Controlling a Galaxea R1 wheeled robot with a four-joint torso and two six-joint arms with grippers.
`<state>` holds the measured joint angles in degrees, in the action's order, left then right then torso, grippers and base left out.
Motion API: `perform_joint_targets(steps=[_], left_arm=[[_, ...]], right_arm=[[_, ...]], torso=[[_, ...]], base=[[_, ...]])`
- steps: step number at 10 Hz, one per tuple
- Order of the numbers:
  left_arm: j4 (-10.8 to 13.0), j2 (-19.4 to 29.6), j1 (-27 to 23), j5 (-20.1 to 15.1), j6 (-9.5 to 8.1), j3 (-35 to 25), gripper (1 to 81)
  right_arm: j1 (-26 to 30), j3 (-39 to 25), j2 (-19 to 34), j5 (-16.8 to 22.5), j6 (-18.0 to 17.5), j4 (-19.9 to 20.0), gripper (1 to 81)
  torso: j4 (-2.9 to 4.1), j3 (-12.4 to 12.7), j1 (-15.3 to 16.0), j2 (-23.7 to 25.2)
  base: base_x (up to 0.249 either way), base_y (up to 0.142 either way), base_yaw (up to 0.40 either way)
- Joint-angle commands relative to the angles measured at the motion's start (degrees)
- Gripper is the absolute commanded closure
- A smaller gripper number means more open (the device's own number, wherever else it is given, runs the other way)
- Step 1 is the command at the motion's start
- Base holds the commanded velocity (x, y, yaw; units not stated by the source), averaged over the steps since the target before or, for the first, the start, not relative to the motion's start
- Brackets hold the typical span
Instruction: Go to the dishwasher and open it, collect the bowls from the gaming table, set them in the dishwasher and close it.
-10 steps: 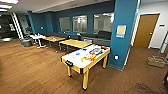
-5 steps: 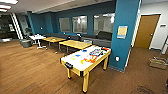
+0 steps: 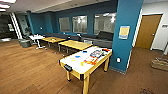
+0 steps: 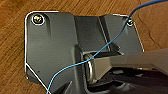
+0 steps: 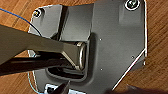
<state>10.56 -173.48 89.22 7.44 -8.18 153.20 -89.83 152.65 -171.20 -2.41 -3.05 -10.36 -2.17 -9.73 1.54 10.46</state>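
The gaming table [image 3: 75, 71], white-topped with a yellow edge and yellow legs, stands ahead of me in the head view, just right of centre, beside a blue pillar [image 3: 126, 35]. Colourful game boxes [image 3: 96, 53] lie on its far half. Small blue [image 3: 77, 56] and yellow-green [image 3: 72, 59] shapes that may be bowls sit on its near half; they are too blurred to tell. The dishwasher is out of view. Both wrist views look down on my own dark plate over the wooden floor [image 4: 12, 62].
Two plain yellow-topped tables [image 3: 75, 44] and a small white table [image 3: 37, 37] stand behind, along a dark sofa under the windows. A wooden door [image 3: 148, 31] is at the right. Something low and tan [image 3: 160, 63] lies on the floor at far right. Open wooden floor [image 3: 30, 67] spreads to the left.
The whole head view has shifted slightly: the gaming table looks a little larger and nearer, so the camera has moved toward it.
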Motion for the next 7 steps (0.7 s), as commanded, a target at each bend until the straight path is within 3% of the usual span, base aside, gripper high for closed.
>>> perform_joint_targets(steps=[1,7], left_arm=[[0.08,-0.11,-2.51,-2.60,0.09,-0.09,1.0],[-0.10,-0.11,-2.51,-2.60,0.18,-0.09,1.0]], right_arm=[[2.77,-0.08,0.05,2.85,0.06,-0.18,1.0],[2.60,0.00,-0.04,2.85,0.06,-0.19,1.0]], torso=[[0.00,0.00,0.00,0.00],[0.00,0.00,0.00,0.00]], base=[[0.162,0.000,0.000],[0.162,0.053,0.000]])
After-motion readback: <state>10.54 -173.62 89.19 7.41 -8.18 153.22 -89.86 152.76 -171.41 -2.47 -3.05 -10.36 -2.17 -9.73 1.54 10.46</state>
